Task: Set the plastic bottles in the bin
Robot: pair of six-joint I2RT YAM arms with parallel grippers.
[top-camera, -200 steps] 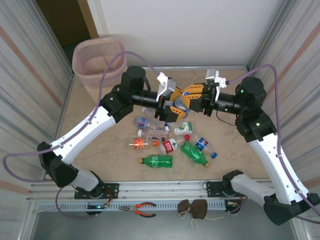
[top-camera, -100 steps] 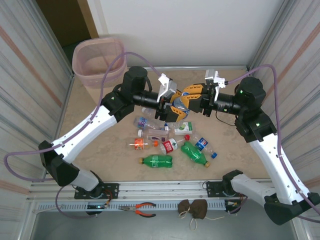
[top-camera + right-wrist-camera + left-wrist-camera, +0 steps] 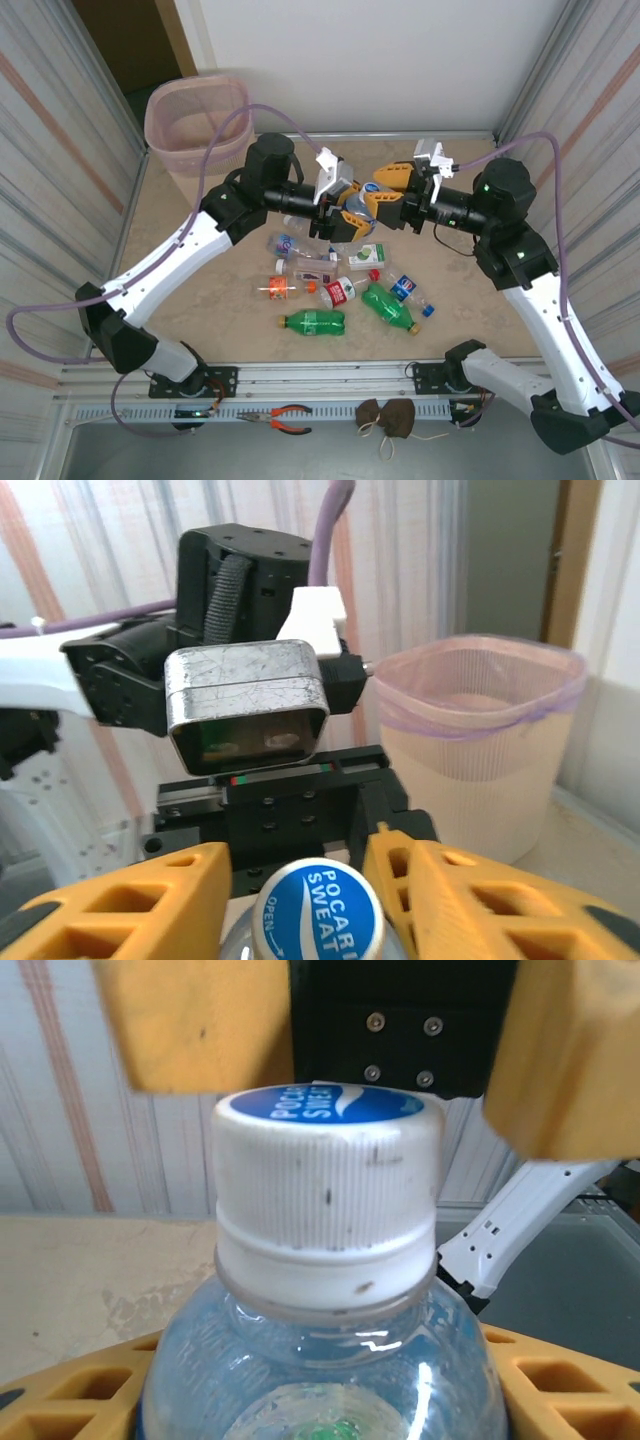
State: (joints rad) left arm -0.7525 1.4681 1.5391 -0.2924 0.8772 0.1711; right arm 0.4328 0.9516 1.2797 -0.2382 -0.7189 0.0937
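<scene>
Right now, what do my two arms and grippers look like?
The left arm and right arm are white shells with black joints and purple cables. The left gripper and right gripper have orange ribbed fingers on black bodies with white brackets.

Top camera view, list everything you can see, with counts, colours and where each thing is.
Bin: one, beige with pink liner, far left corner.
Held bottle: one, clear with white cap, in the air between the grippers.
Loose bottles: about eight, two green, the rest mostly clear with red, blue, white or orange labels, lying mid-table.
Pliers: one, orange handles, on the near rail.
Pouch: one, brown, on the near rail right of the pliers.
Table: one, beige, under the arms.
Left gripper: one, yellow fingers, closed on the held bottle's body.
Right gripper: one, yellow fingers, open either side of the cap.
</scene>
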